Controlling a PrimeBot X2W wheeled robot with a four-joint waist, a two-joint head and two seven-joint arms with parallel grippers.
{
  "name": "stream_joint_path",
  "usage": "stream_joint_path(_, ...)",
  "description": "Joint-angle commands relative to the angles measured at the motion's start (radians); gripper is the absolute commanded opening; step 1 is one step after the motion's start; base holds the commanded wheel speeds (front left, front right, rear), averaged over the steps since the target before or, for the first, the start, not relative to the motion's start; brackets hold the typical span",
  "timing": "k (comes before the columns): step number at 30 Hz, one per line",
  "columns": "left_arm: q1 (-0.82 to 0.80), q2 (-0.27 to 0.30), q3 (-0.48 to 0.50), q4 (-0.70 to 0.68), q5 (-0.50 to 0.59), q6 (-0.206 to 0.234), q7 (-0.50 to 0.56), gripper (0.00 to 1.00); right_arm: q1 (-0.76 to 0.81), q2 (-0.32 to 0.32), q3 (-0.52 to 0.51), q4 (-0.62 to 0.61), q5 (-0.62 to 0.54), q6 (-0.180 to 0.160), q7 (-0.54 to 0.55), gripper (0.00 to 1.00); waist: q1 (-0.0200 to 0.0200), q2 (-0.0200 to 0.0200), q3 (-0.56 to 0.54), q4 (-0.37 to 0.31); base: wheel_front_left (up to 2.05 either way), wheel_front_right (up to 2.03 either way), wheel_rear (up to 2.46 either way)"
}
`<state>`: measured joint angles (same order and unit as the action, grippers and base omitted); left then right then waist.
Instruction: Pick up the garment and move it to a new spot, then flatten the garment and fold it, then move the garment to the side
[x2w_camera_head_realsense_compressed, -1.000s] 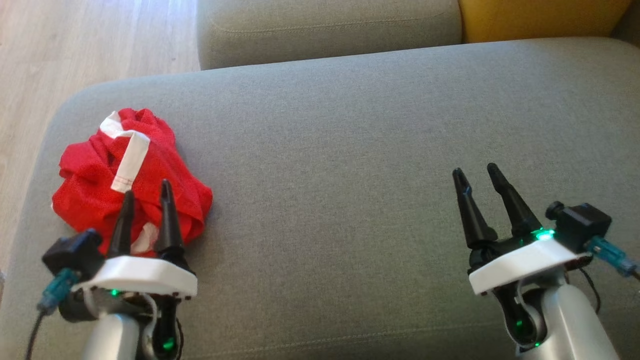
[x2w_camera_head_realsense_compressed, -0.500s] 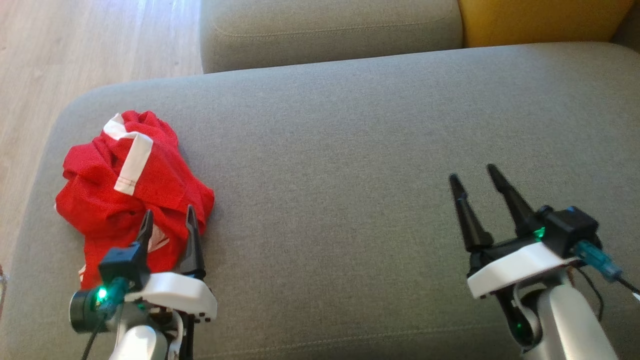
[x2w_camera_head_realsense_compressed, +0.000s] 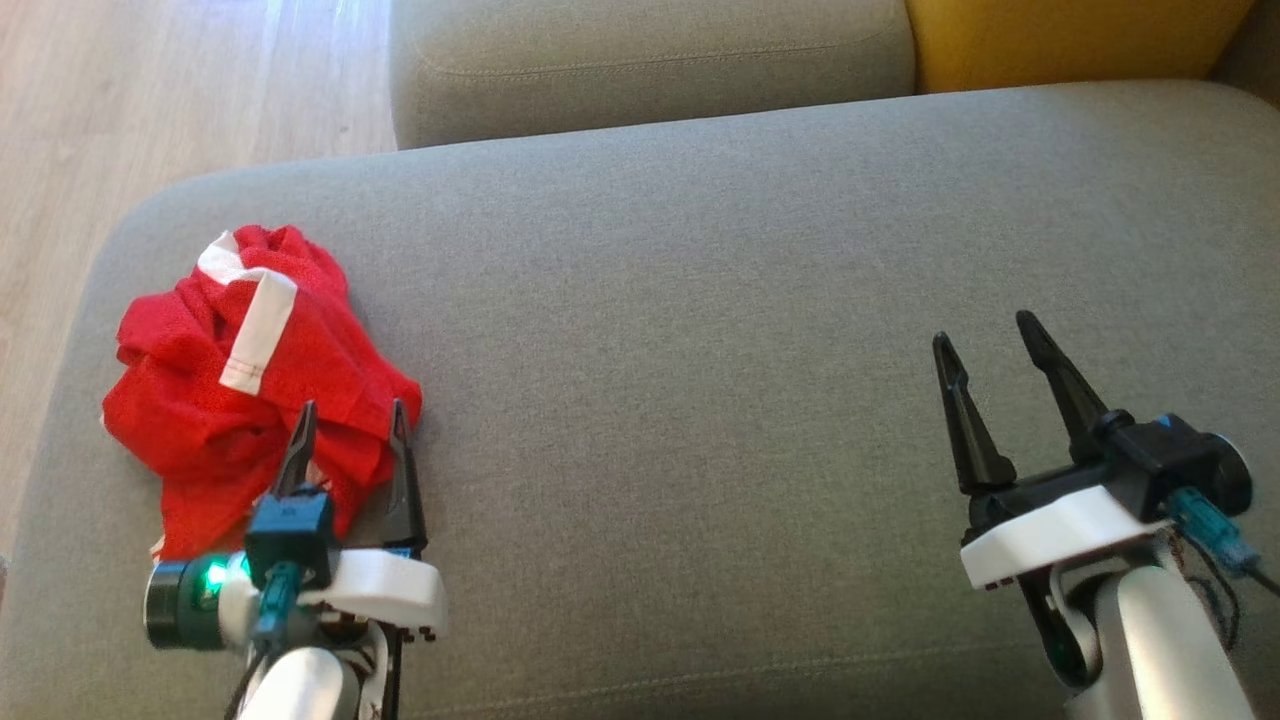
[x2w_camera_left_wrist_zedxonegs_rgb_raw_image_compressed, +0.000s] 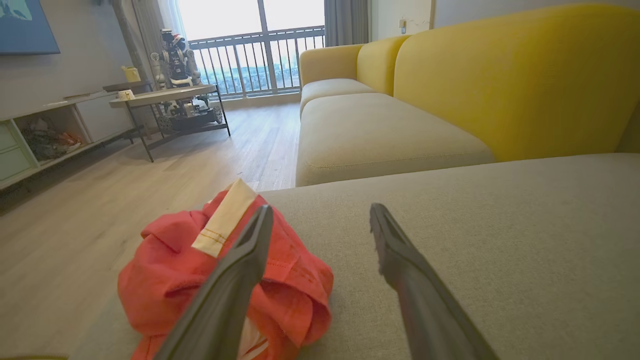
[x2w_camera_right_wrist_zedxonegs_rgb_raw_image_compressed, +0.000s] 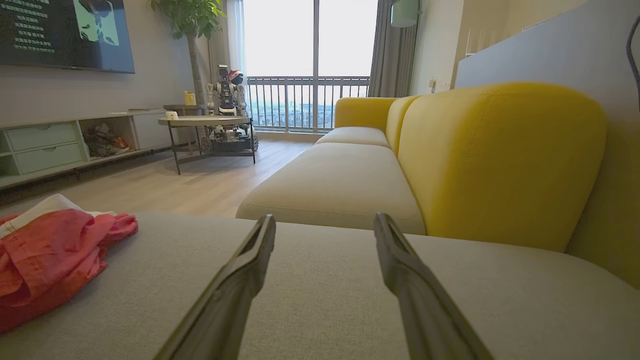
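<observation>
The near side of the red garment (x2w_camera_head_realsense_compressed: 210, 410) is hidden behind the left gripper (x2w_camera_head_realsense_compressed: 352, 404) and its wrist. From the left wrist, one finger (x2w_camera_left_wrist_zedxonegs_rgb_raw_image_compressed: 235, 285) covers the middle of it, and the bottom edge cuts it off. I cannot tell if the fingers touch it

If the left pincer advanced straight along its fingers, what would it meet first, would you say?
Most likely the crumpled red garment: the open left pincer points at its near right edge, though one finger aims past it over bare grey sofa cushion. Depth is unclear.
</observation>
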<state>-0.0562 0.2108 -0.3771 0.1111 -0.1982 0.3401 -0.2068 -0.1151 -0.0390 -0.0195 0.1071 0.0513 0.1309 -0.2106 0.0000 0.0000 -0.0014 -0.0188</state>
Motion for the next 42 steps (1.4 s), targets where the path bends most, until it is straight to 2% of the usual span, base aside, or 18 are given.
stream_joint_path(1,-0.060,0.023,0.024,-0.039,0.029,0.013,-0.018,1.00,-0.039,-0.010,0.018,-0.043,-0.030,0.000,-0.014,1.00,0.0000,0.0000,0.000,0.000,0.00,0.00,0.00)
stream_joint_path(14,-0.058,0.020,0.010,-0.039,0.145,0.043,-0.055,1.00,-0.046,-0.011,0.014,-0.046,-0.153,0.000,-0.051,1.00,0.0000,0.0000,0.003,0.001,0.00,0.00,0.00)
stream_joint_path(20,-0.068,0.029,0.060,-0.021,0.104,0.011,-0.055,1.00,-0.052,-0.011,0.016,-0.044,-0.118,0.000,-0.051,1.00,0.0000,0.0000,0.018,-0.003,0.00,0.00,0.00)
stream_joint_path(27,-0.146,0.079,0.140,0.059,0.026,-0.049,-0.046,1.00,-0.073,-0.011,0.034,-0.075,-0.059,0.000,-0.051,1.00,0.0000,0.0000,0.087,-0.009,0.00,0.00,0.00)
stream_joint_path(30,-0.178,0.096,0.155,0.075,0.014,-0.059,-0.029,1.00,-0.081,-0.011,0.038,-0.090,-0.041,0.000,-0.051,1.00,0.0000,0.0000,0.113,-0.003,0.00,0.00,0.00)
stream_joint_path(35,-0.244,0.119,0.176,0.098,-0.002,-0.071,-0.011,1.00,-0.097,-0.011,0.080,-0.125,-0.028,0.000,-0.051,1.00,0.0000,0.0000,0.160,0.036,0.00,0.00,0.00)
stream_joint_path(42,-0.238,0.068,0.161,0.133,-0.023,-0.070,-0.036,1.00,-0.096,-0.011,0.129,-0.145,-0.032,0.000,-0.051,1.00,0.0000,0.0000,0.148,0.153,0.00,0.00,0.00)
